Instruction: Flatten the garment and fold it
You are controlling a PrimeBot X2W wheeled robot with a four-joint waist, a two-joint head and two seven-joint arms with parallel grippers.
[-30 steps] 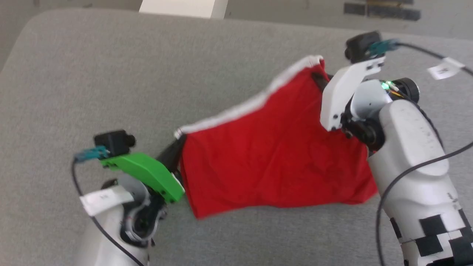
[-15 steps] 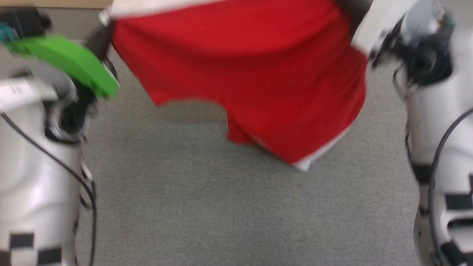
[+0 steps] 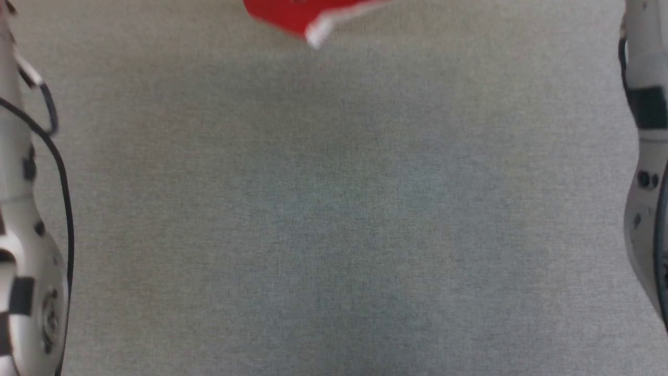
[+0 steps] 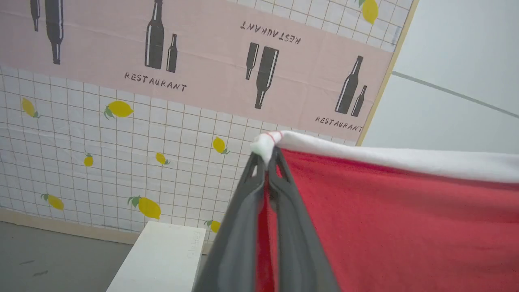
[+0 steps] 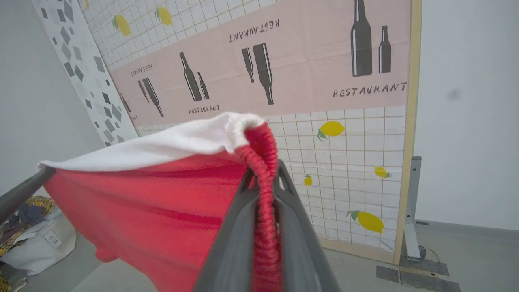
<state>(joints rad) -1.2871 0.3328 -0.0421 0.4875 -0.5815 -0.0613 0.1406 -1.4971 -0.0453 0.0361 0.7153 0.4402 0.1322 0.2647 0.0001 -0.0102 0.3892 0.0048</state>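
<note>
Garment (image 4: 385, 211), a soft bright red fabric piece with a white trim band along its top edge, hangs stretched in the air between my two claws. My left gripper (image 4: 265, 162) has its two long dark fingers pressed together on one top corner. The white band bunches just past the tips there, and a strip of red shows in the slit between the fingers. My right gripper (image 5: 263, 178) is clamped on the opposite top corner, where a gathered red hem runs down between its fingers and the white band folds over above the tips.

In the right wrist view the garment spreads away to the left, fairly taut along the white edge and sagging in soft wrinkles below. It ends at a dark finger at the left edge of that view, where the far corner is pinned.

In the head view a low corner of the red cloth, tipped with white, dips in at the top edge over a grey woven surface (image 3: 334, 209); whether it touches the surface I cannot tell. My pale left forearm (image 3: 26, 271) and right forearm (image 3: 644, 209) stand at either side, with a black cable (image 3: 57, 172) looping along the left one.

Behind the cloth stands a wall panel (image 4: 121, 121) printed with dark bottles, yellow lemons on a grid and the word RESTAURANT. A white block (image 4: 162, 259) sits on the floor below it, and a heap of mixed cloth (image 5: 24, 227) lies low in the right wrist view.
</note>
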